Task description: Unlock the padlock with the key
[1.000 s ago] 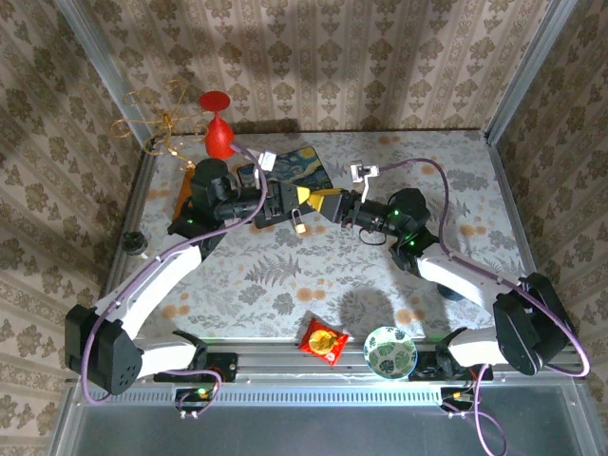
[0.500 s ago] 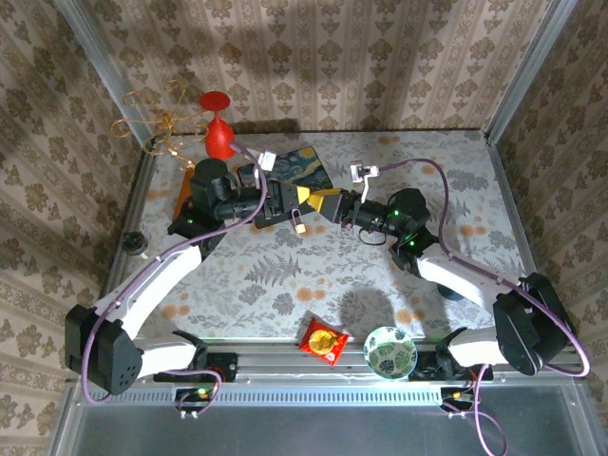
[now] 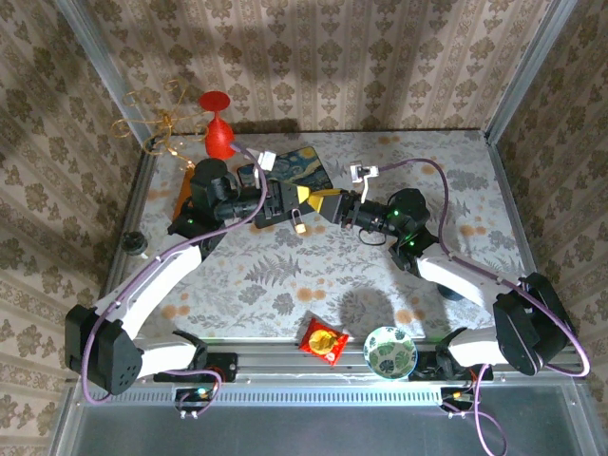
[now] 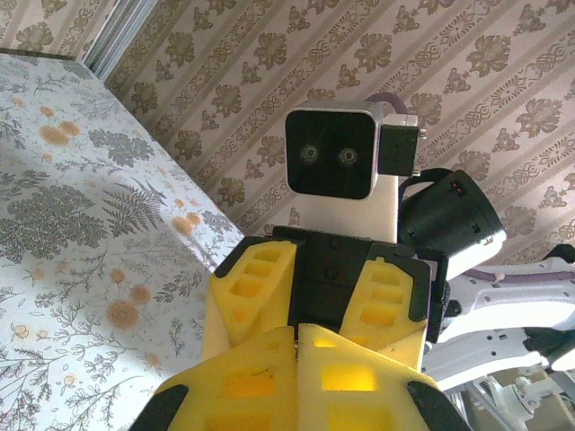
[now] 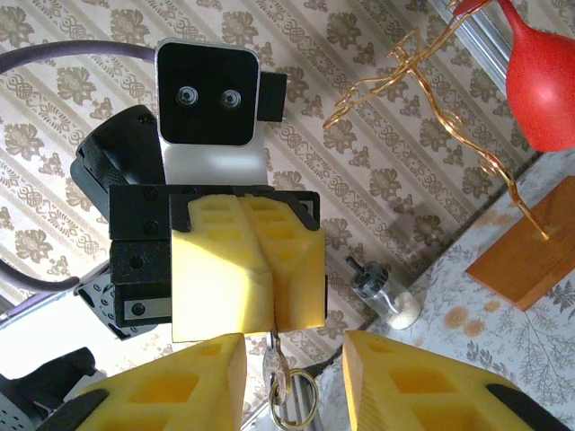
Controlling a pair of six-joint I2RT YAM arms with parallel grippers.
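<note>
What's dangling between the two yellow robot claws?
In the right wrist view, a small silvery key on a ring hangs from the shut left gripper, dangling inside the open right gripper.

The left arm [image 3: 157, 280] and the right arm [image 3: 470, 274] are reaching inward, meeting tip to tip above the centre of the top view. The left gripper [image 3: 300, 198] is pressing its yellow fingers [image 5: 220, 269] together. The right gripper [image 3: 325, 202] is facing it with its fingers spread apart.

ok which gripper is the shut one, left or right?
The left gripper: its yellow fingers are pressed together, with a silvery key and ring dangling from them. The right gripper stands open.
</note>
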